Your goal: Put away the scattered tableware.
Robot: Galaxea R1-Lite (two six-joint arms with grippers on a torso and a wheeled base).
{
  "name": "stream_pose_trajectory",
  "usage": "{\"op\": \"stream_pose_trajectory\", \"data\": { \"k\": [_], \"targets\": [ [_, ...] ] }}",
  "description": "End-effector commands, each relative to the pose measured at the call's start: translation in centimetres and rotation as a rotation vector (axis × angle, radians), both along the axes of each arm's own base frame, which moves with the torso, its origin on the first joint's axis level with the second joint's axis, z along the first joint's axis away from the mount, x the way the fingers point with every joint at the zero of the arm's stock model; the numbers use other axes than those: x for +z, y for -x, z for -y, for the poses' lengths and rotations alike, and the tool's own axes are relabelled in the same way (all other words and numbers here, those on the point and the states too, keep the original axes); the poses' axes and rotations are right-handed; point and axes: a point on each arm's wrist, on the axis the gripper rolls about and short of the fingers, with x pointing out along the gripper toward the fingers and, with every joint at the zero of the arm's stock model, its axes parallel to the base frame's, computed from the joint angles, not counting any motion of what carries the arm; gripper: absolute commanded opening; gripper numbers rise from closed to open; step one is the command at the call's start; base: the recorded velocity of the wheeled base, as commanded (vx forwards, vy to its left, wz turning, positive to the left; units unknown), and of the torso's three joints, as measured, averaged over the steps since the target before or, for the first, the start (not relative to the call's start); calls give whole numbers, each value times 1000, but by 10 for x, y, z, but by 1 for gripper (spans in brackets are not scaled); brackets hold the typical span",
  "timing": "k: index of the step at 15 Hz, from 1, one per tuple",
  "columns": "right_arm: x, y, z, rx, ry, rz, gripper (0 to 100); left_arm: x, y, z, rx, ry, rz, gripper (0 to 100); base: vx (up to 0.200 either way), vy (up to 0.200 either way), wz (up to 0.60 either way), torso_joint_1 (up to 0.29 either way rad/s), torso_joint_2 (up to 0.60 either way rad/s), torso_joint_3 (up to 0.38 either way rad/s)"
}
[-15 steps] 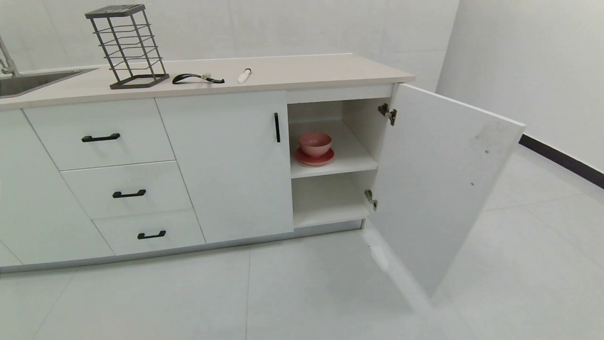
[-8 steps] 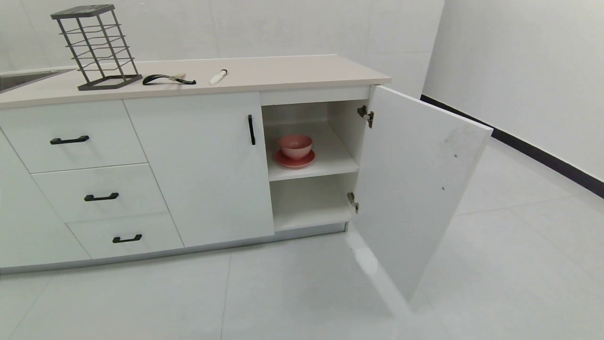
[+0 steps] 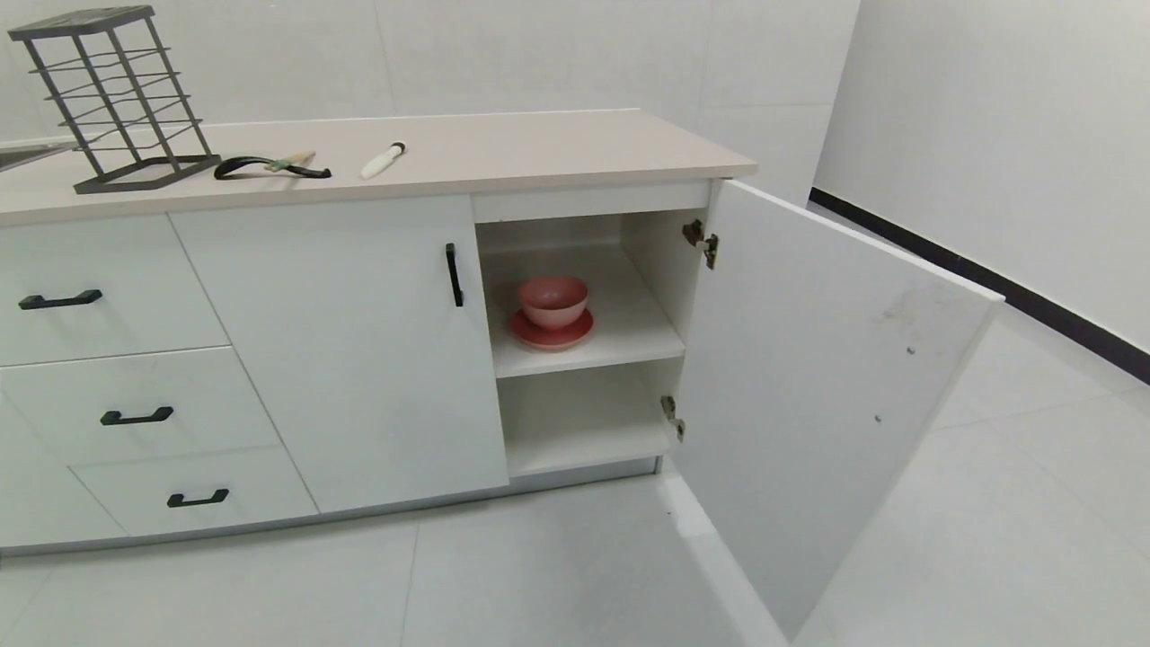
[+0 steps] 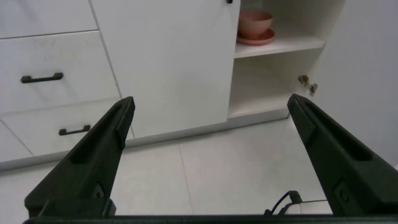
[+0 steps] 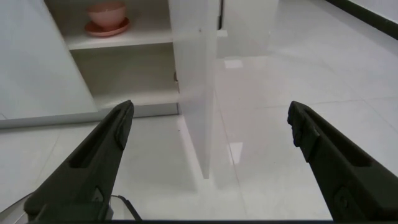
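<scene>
Well, the left pincer point(image 4: 210, 107) and the right pincer point(image 5: 210, 111) gape wide, both empty; far ahead of them the pink bowl point(image 4: 255, 22) sits on its plate point(image 4: 265, 40) on the cabinet shelf point(image 4: 293, 46).

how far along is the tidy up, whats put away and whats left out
Done: a pink bowl sits on a pink plate on the open cabinet's upper shelf. In hand: nothing; the left gripper and right gripper hang open and empty above the floor. Left: a dark curved utensil and a white-handled utensil lie on the counter, and the cabinet door stands open.
</scene>
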Motion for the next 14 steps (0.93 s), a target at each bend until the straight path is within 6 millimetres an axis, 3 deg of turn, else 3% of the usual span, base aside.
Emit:
{"op": "stream_pose_trajectory", "data": {
  "k": [1, 8, 9, 12, 14],
  "targets": [
    [0, 0, 0, 1, 0, -3, 100, 0, 0, 0, 4, -1, -1, 100, 0, -200, 0, 7, 2, -2],
    [0, 0, 0, 0, 4, -3, 100, 0, 0, 0, 5, 1, 0, 100, 0, -200, 0, 1, 4, 3],
    [0, 0, 0, 1, 2, -3, 0, 0, 0, 0, 4, 1, 0, 100, 0, -200, 0, -2, 7, 2],
    [0, 0, 0, 1, -3, -4, 0, 0, 0, 0, 5, 4, 0, 100, 0, -200, 0, 2, -2, 1],
    [0, 0, 0, 0, -4, -2, 0, 0, 0, 0, 5, 4, 0, 100, 0, 0, 0, 0, 0, 0]
  ]
}}
